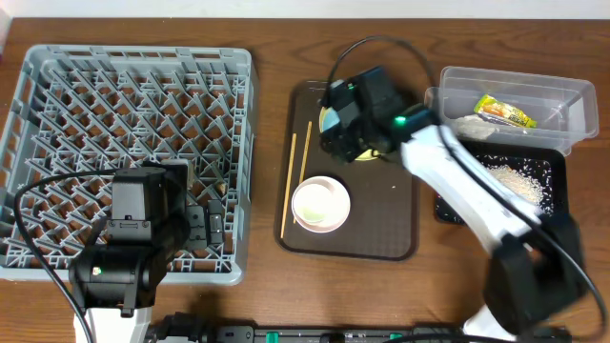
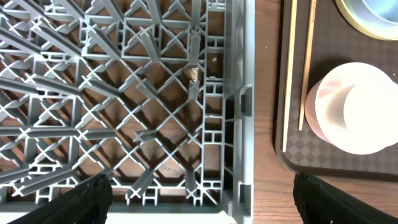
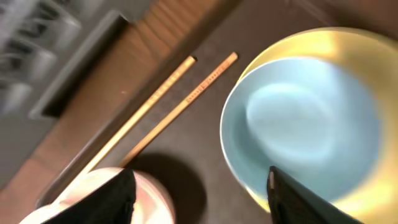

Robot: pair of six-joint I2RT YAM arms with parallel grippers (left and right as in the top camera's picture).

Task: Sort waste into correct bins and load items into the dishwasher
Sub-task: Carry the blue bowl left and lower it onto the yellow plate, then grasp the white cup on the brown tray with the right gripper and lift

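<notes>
Both pairs of jaws stand apart with nothing between them. Your left gripper [image 2: 202, 180] is spread wide over the near right corner of the large square grey plastic dish rack [image 1: 129, 152], which fills the left side of the tabletop. Your right gripper [image 3: 200, 180] gapes above the dark-brown serving tray [image 1: 381, 238] at the middle of the tabletop. On that tray, the light-blue bowl [image 3: 305, 118] sits on the round pale-yellow plate [image 3: 354, 43] near the far edge, just beside your right gripper's right finger. The pinkish-white bowl [image 1: 320, 205] lies nearer you, close to its left finger. The pair of thin wooden chopsticks [image 3: 193, 96] runs side by side along the tray's left edge, between the bowls and the rack's right wall. At the tabletop's far right corner the clear plastic tub [image 1: 562, 95] holds the crumpled green-yellow-orange snack wrapper [image 1: 505, 112]. Just in front of it, the shallow glossy black tray [image 1: 548, 162] carries the white rice-like scraps [image 1: 519, 181]. Your right arm reaches diagonally from the near right edge and crosses over the black tray's left part, hiding it. Your left arm is bunched at the near left edge, wrist pointing down.
</notes>
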